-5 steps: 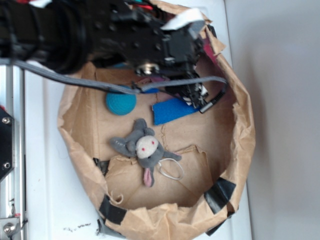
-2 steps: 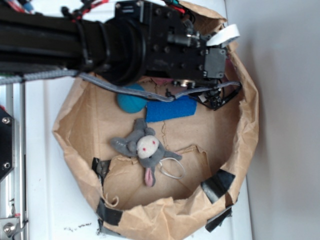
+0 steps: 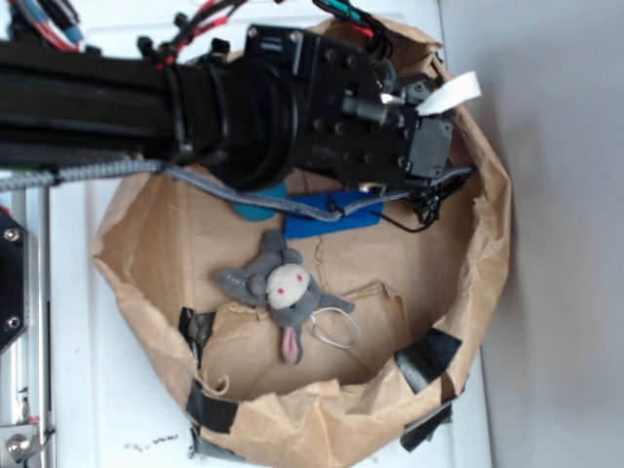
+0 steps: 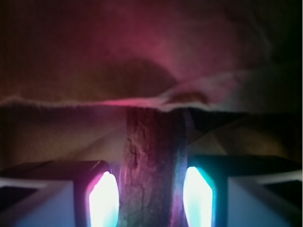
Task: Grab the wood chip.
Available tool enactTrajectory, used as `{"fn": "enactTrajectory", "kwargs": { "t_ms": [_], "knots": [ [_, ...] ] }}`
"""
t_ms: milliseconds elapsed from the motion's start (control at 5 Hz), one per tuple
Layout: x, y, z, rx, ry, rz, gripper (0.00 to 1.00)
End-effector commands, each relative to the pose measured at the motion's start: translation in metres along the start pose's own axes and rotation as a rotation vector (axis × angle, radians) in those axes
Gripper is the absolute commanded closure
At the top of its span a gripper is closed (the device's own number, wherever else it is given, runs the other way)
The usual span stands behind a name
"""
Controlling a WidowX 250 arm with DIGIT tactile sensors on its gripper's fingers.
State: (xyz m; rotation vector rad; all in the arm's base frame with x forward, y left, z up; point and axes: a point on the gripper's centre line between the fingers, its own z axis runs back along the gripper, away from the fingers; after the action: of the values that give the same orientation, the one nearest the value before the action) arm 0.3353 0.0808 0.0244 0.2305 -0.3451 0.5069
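The wood chip (image 4: pixel 151 165) shows only in the wrist view. It is a dark, rough, bark-like strip standing upright between the two glowing pads (image 4: pixel 103 198). My gripper (image 4: pixel 150 198) is shut on it, one pad pressed against each side. Brown paper fills the view behind the chip, with a torn paper edge across its top. In the exterior view my gripper (image 3: pixel 426 203) hangs under the black arm, close to the right wall of the paper bag (image 3: pixel 490 255). The arm hides the chip there.
On the bag floor lie a blue felt rectangle (image 3: pixel 331 216), a teal ball (image 3: pixel 255 207) mostly under the arm, a grey plush bunny (image 3: pixel 278 285) and a white ring (image 3: pixel 334 329). Black tape (image 3: pixel 429 356) patches the crumpled rim. A white tag (image 3: pixel 453 95) sticks out from the arm.
The arm has swung further right toward the bag's right wall. It now covers more of the teal ball and the blue felt. The bag's rim has shifted slightly.
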Motion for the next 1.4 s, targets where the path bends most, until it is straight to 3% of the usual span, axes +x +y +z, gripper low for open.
{"fn": "enactTrajectory", "kwargs": {
  "t_ms": [0, 200, 400, 600, 800, 1000, 1200],
  "knots": [
    [-0.003, 0.008, 0.043, -0.071, -0.091, -0.029, 1.0],
    [-0.012, 0.014, 0.073, -0.159, -0.112, -0.086, 1.0],
    [-0.014, 0.017, 0.101, -0.199, -0.091, -0.201, 1.0],
    [-0.016, 0.021, 0.117, -0.275, -0.095, -0.284, 1.0],
    [-0.023, 0.02, 0.118, -0.26, -0.115, -0.341, 1.0],
    [-0.021, 0.019, 0.103, -0.236, -0.099, -0.284, 0.0],
    [-0.016, 0.012, 0.077, -0.155, -0.082, -0.212, 0.0]
  ]
}}
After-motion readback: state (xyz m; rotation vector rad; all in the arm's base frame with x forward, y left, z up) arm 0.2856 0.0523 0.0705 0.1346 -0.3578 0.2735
